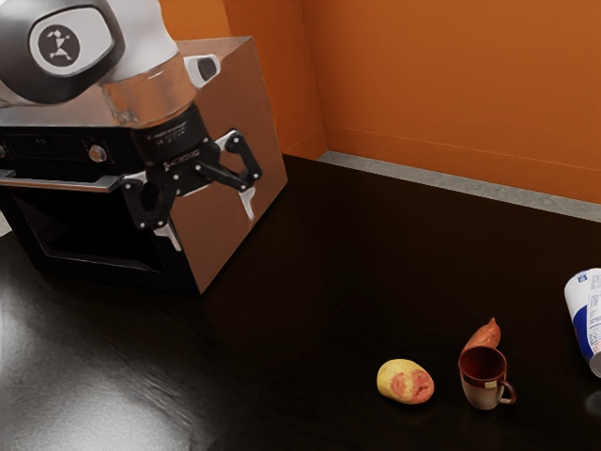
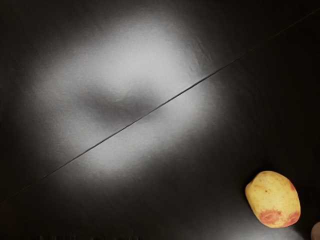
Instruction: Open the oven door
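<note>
In the exterior view my gripper (image 1: 210,224) hangs with its fingers spread wide and nothing between them, in front of the oven's brown side panel in the picture. The oven (image 1: 237,178) stands at the exterior view's left. Its door (image 1: 84,230) has a dark window and looks closed, with a silver handle (image 1: 56,182) running along the top edge. The handle's one end lies beside the gripper's left-hand finger in the picture; whether they touch I cannot tell. A control knob (image 1: 98,153) sits above the handle.
On the dark table (image 1: 310,282) lie a yellow-red potato (image 1: 405,381) and a sweet potato (image 1: 484,334) behind a mug (image 1: 483,381). A white-blue container (image 1: 587,315) is at the exterior view's right edge. The wrist view holds the tabletop (image 2: 210,125) and the potato (image 2: 273,199).
</note>
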